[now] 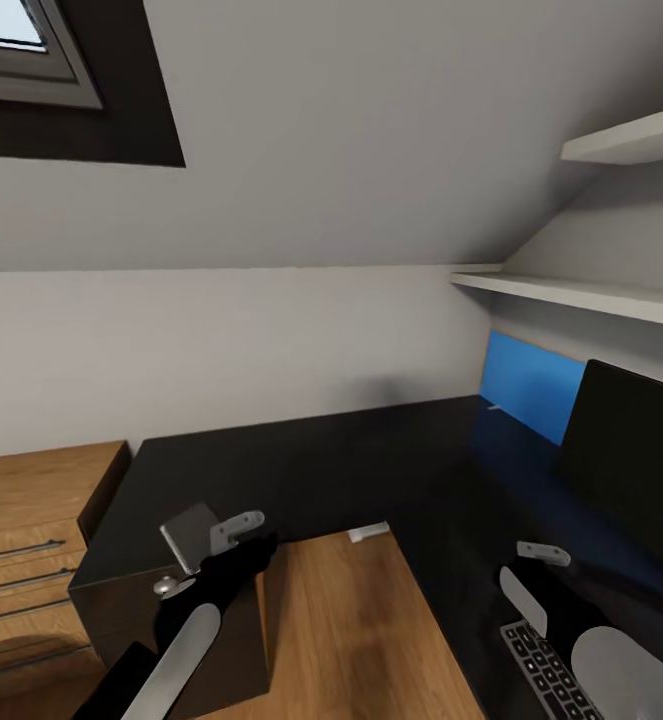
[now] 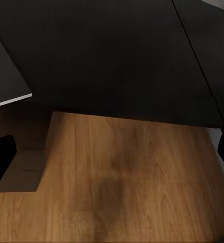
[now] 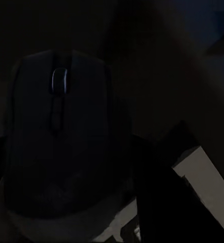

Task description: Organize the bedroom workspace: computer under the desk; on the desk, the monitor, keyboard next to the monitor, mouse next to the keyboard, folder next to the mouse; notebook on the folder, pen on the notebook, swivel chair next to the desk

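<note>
Up close, right wrist shows mouse (image 3: 59,136) (head: keyboard (image 1: 549,672))

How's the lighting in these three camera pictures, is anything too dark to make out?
Head view: evenly lit, and the glossy black desk mirrors the blue panel. Left wrist view: clear, with a soft dark shadow on the wood floor. Right wrist view: very dark; the mouse is a dim shape with only its scroll wheel standing out, and whether the gripper holds it cannot be told.

Glossy black desk (image 1: 301,470), monitor (image 1: 631,470), keyboard (image 1: 546,675), mouse (image 3: 56,142) on top
</note>
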Controlling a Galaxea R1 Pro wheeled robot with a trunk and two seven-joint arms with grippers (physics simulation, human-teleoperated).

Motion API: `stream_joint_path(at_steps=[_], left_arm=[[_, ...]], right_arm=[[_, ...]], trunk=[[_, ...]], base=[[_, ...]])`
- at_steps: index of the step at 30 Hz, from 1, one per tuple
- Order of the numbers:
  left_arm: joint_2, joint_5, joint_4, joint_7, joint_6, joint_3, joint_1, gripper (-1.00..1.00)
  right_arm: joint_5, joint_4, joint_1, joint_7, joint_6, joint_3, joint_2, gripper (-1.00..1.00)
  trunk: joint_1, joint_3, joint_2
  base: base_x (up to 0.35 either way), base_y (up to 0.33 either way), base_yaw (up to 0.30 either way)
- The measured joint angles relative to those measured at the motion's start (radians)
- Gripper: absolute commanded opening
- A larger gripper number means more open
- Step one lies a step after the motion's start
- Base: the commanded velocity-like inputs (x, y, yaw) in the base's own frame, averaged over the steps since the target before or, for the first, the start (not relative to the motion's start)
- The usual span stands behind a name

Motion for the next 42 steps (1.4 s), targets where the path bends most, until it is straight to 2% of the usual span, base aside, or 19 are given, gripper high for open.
stream_joint_path(at_steps=[8, 32, 42], left_arm=[[-0.003, 0.001, 0.0, 0.0, 0.001, -0.001, 0.013, 1.0], [-0.006, 0.001, 0.0, 0.0, 0.0, -0.001, 0.014, 1.0], [-0.002, 0.003, 0.002, -0.001, 0.003, -0.001, 0.014, 1.0]], right_arm=[[0.0, 0.0, 0.0, 0.0, 0.0, 0.0, 0.0, -1.0], [0.001, 0.0, 0.0, 0.0, -0.002, 0.0, 0.0, -1.0], [0.004, 0.0, 0.0, -0.001, -0.002, 0.0, 0.001, -1.0]], trunk=[[0.0, 0.0, 0.0], [0.092, -0.075, -0.168], [0.092, -0.075, -0.168]], base=[[0.032, 0.0, 0.0], [0.0, 0.0, 0.0], [-0.004, 0.0, 0.0]])
